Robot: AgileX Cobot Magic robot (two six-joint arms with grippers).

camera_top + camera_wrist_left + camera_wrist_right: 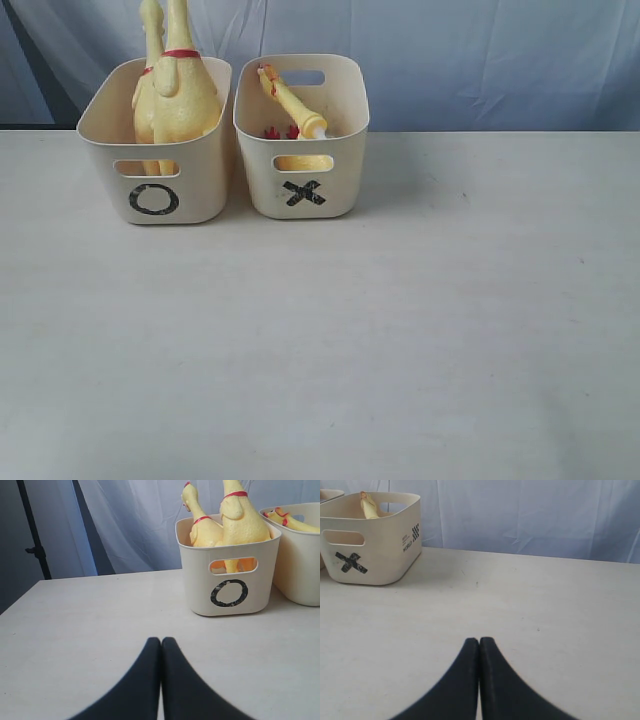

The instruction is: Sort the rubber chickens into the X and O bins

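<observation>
Two long yellow rubber chickens (pixel 176 95) stand upright in the cream O bin (pixel 155 190) at the back left, necks rising above its rim. A shorter chicken (pixel 292 102) lies tilted inside the X bin (pixel 305 195) just to its right. From the left wrist view the O bin (pixel 230 587) and its chickens (pixel 240 522) lie ahead, with my left gripper (pixel 161 641) shut and empty over the table. My right gripper (pixel 479 640) is shut and empty too, well short of the X bin (pixel 370 550). Neither arm shows in the exterior view.
The cream table (pixel 330 340) stretches in front of the bins and off to the right. A pale curtain (pixel 450 50) hangs behind the table. A dark stand (pixel 35 535) rises beyond the table's left end.
</observation>
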